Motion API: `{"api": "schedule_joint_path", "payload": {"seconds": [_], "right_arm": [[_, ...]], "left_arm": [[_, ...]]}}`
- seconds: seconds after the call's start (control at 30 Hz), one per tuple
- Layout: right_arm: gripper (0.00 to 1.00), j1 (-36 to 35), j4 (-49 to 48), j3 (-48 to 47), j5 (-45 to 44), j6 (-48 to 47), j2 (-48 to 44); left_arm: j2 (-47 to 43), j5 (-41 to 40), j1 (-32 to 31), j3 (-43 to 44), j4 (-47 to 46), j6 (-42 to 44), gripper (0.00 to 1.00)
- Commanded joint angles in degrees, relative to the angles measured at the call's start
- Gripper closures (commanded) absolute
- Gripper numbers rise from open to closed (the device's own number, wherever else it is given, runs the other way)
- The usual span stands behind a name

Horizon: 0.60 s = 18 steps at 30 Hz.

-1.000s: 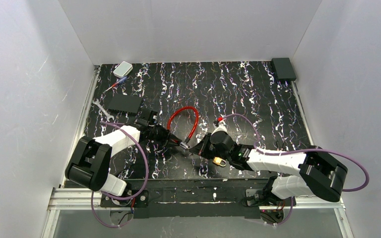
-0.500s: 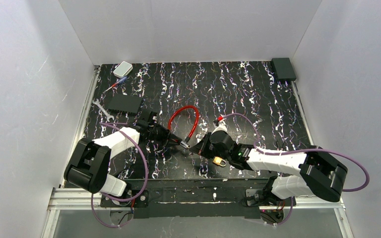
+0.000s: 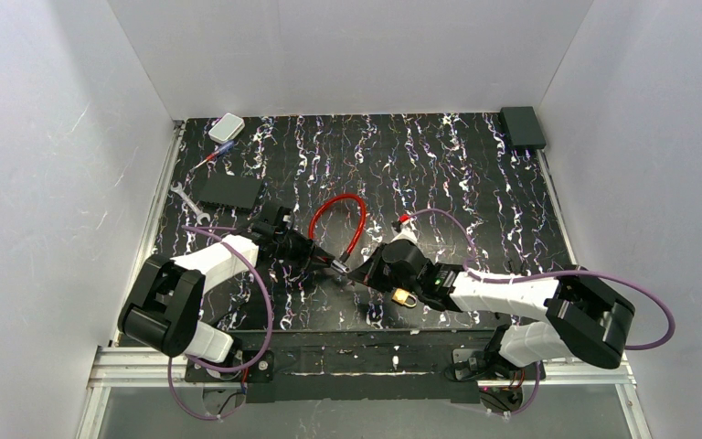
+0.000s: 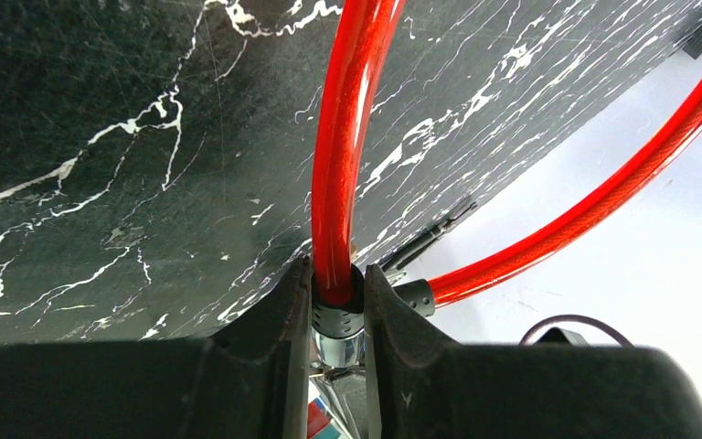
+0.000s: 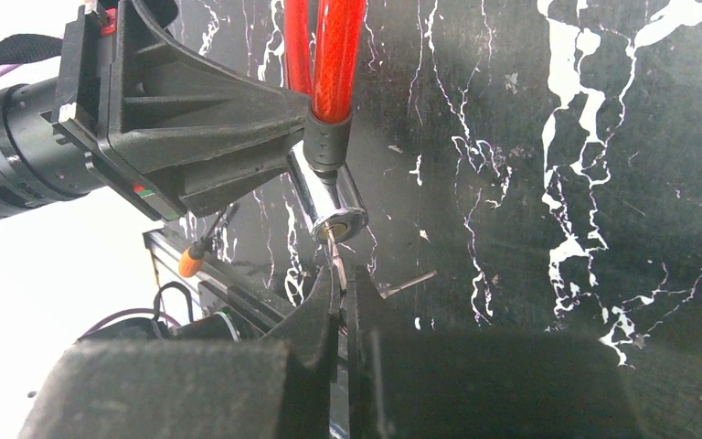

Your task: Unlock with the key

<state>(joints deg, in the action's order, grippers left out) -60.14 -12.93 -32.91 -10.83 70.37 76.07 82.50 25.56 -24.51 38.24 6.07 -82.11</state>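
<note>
The lock [image 5: 333, 203], a short shiny steel barrel with a black collar at the end of a glossy red cable [image 5: 334, 55], was held just above the near middle of the surface [image 5: 530, 128], between the two arms. Its round keyed face pointed toward the right hand [image 5: 341, 291]. The left hand [image 4: 336, 302] was closed on the black collar, a finger on either side. From there the cable ran up and away in a loop that came back to a second black end just beside the barrel. The right hand was clamped on the key [image 5: 336, 259], a thin silver blade pinched between its fingertips. The blade's tip was at the slot in the barrel's face; how deep it sat could not be told.

The step in hand looked to be seating the key and turning it. To do that well, the blade would need to line up with the barrel's axis. The barrel leaned a little off the right hand's line, so a small wrist correction before pushing would likely spare a jam. The push should be gentle and straight, and the turn made about the key's own axis. The left hand would need to grip firmly enough that the round collar did not spin with it. The blade looked slim and could bend or slip in the pinch if forced.

In the top view a small brass padlock [image 3: 404, 297] showed just beside the right hand.
</note>
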Motion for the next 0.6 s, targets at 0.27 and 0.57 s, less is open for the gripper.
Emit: {"api": "schedule_joint_path", "payload": {"seconds": [0.27, 0.57], "right_arm": [[0.99, 0.0, -3.7, -3.8, -5.6, -7.1, 1.5], [0.99, 0.0, -7.1, -0.9, -9.2, -8.9, -1.4]], "left_arm": [[-3.7, 8.7, -2.8, 0.5, -2.7, -3.5, 1.0], [-5.2, 9.4, -3.6, 1.4, -3.7, -5.7, 1.0]]}}
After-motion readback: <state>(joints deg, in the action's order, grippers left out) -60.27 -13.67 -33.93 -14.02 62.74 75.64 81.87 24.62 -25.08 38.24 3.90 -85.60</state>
